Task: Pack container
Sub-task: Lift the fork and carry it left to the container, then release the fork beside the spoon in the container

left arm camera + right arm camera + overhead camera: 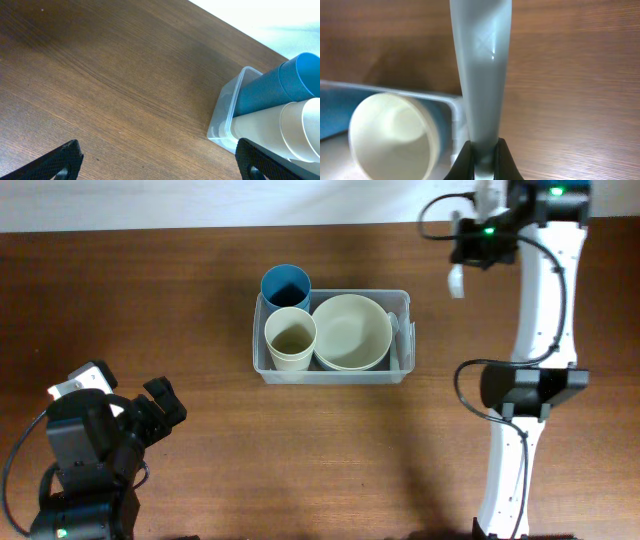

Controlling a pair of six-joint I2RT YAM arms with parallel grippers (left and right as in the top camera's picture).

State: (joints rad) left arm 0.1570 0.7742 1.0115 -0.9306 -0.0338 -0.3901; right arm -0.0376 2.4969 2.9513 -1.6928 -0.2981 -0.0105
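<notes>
Holding a pale tapered plastic piece [480,75] in the right pincer [482,159], jaws clamped around its middle. Can't tell what utensil it is.

Container [330,374] sits mid-worktop [150,300], long axis running left-right. My right pincer hangs just off the container's right short end, slightly to its far side. I'd judge the next move as a short travel left and toward me, then down.

The only free room looks like the narrow strip inside the container's right wall, beside the cream bowl [350,330]. Something pale seems to lie there, too small to call.

Left pincer [160,408] is wide open and empty, well off the container's near-left corner. Right arm is clearly nearer.

Container is clear, translucent, rimmed, with rounded corners. Blue cup [285,285] and cream cup [290,340] stand upright at its left end, and the bowl fills most of the rest.

Risk: the piece catching the container's rim on the way in.
</notes>
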